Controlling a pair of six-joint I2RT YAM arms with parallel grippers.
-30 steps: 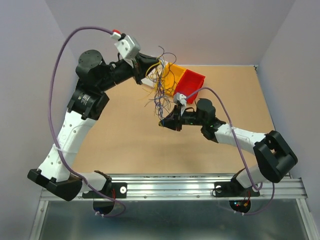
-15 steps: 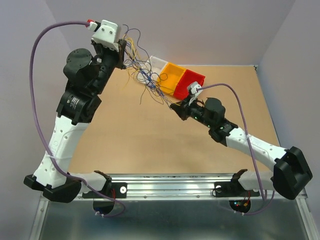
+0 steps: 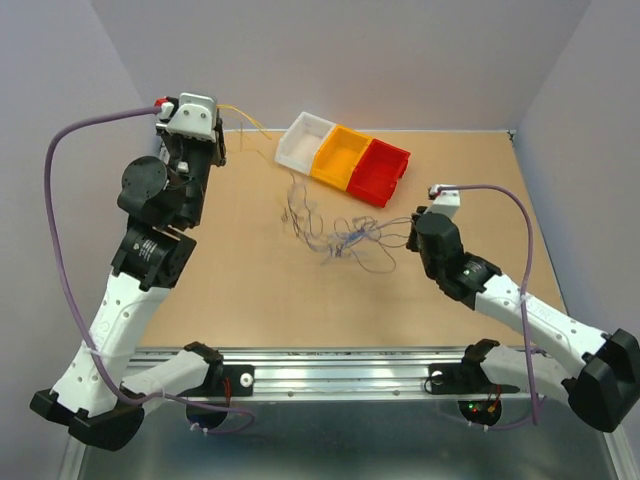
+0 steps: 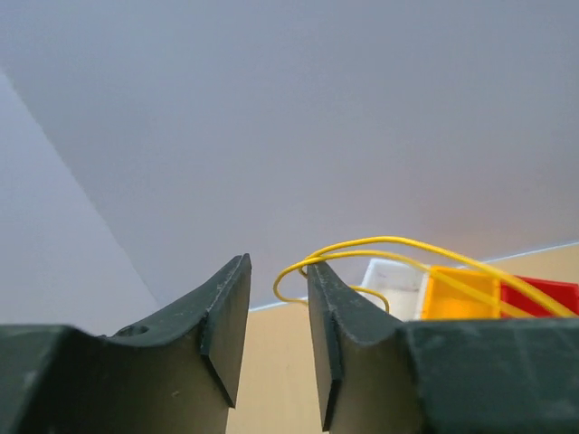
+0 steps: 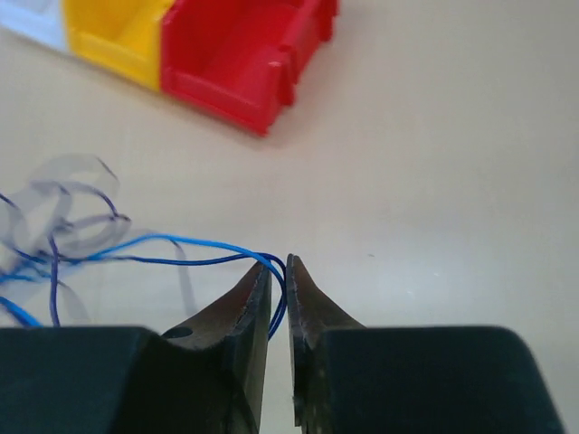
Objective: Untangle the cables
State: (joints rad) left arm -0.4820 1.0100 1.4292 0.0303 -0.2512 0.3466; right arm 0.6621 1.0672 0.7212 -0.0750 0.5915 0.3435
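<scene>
The cables (image 3: 340, 240) hang as a loose blue, purple and black tangle over the tan table, with curly strands trailing toward the bins. My right gripper (image 3: 409, 233) is low at the tangle's right end. In the right wrist view it (image 5: 280, 262) is shut on two blue cables (image 5: 181, 242) that run off to the left. My left gripper (image 3: 216, 120) is raised at the far left, apart from the tangle. In the left wrist view its jaws (image 4: 276, 262) stand apart, and a yellow cable (image 4: 407, 244) is looped over the right fingertip (image 4: 317, 276).
A white bin (image 3: 300, 140), a yellow bin (image 3: 340, 155) and a red bin (image 3: 380, 168) stand in a row at the back of the table. The red bin (image 5: 244, 54) is just beyond the right gripper. Walls close in behind and at both sides.
The left arm swung left, away from the tangle, keeping only the yellow cable. The tangle swung over the table. The right gripper moved right and down with the blue cables.
</scene>
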